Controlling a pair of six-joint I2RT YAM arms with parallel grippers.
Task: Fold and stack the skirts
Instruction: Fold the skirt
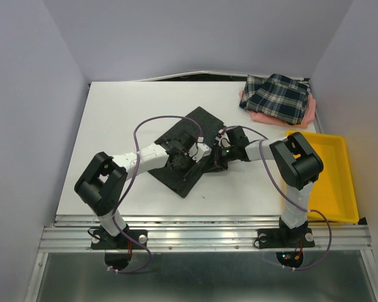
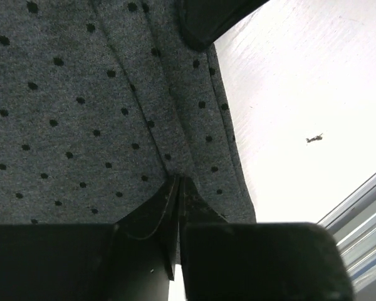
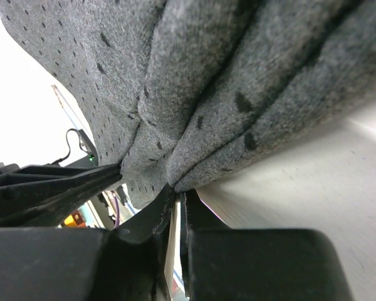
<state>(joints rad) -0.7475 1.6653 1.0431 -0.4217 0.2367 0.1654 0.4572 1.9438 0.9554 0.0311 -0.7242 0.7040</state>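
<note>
The charcoal dotted skirt (image 1: 188, 146) lies in the middle of the table. My left gripper (image 1: 190, 153) sits over its middle, shut on a fold of the dotted cloth (image 2: 100, 113); the left gripper (image 2: 177, 183) pinches it at the fingertips. My right gripper (image 1: 219, 153) is at the skirt's right edge, shut on bunched cloth (image 3: 250, 81); the right gripper (image 3: 177, 188) grips where the folds meet. The plaid skirt (image 1: 276, 95) lies folded at the back right on the pink skirt (image 1: 302, 117).
A yellow tray (image 1: 332, 182) stands at the right edge of the table, beside the right arm. The white table (image 1: 113, 126) shows around the skirt. A metal rail (image 1: 201, 236) runs along the front edge.
</note>
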